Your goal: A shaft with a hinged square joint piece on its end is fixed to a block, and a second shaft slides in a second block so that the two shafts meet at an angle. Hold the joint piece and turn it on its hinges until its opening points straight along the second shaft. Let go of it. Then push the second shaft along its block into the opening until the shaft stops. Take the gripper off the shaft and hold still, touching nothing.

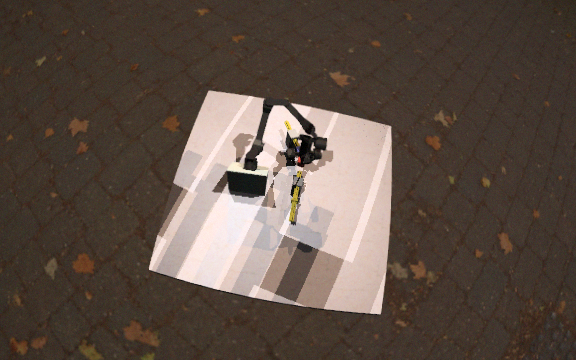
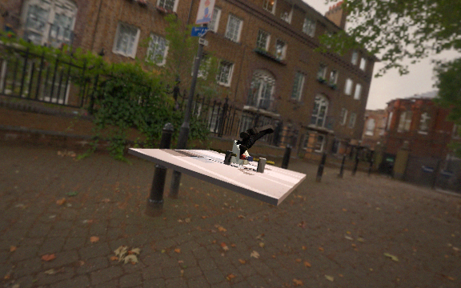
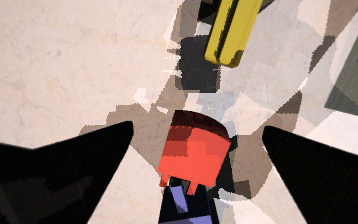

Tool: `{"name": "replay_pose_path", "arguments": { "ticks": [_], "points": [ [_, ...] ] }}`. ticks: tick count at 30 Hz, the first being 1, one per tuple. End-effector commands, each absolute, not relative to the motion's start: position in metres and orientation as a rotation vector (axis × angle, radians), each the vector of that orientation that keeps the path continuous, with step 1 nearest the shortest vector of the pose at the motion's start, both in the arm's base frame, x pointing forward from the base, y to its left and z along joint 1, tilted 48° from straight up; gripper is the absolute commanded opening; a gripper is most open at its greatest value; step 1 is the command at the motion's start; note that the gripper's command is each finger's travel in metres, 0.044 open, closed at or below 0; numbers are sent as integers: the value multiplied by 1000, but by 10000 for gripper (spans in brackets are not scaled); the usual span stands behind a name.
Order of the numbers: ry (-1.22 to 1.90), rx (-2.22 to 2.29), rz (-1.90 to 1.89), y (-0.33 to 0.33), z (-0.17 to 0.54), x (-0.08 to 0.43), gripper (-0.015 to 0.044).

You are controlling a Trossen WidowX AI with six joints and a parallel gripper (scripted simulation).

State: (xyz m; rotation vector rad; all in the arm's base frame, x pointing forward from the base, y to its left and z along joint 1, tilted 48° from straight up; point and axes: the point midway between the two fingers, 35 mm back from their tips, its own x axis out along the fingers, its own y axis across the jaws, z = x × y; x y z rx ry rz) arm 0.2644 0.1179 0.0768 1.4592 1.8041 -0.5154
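1. The fingers stand wide apart with nothing clamped between them, one at either side of the wrist view.
2. The red joint piece (image 3: 195,155) (image 1: 299,160) shows in the gap between them in that view, apart from both fingertips; whether it sits at their height I cannot tell.
3. At its lower end in the wrist view are black and violet hinge parts (image 3: 179,199).
4. Beyond its other end, the yellow second shaft (image 3: 234,32) (image 1: 294,205) points toward it with its near end well short of the piece, so the two are apart.
5. A dark block (image 1: 296,182) carries that shaft.
6. The fixed shaft (image 1: 287,125) runs out on the far side of the gripper, partly hidden by the arm (image 1: 263,125) (image 2: 256,134).
7. A grey block (image 2: 261,165) stands upright to one side of the yellow shafts.
8. All of this is on the pale desk (image 1: 363,200) (image 2: 222,176).
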Motion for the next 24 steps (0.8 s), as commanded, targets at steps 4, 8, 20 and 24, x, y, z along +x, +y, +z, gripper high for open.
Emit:
{"name": "replay_pose_path", "arguments": {
  "ticks": [4,8,20,24],
  "points": [
    [1808,1317,-296,103,88,269,440],
    [1801,1227,-162,94,95,270,440],
    [1730,960,228,67,119,272,440],
    [1690,872,353,58,127,272,440]
  ]
}}
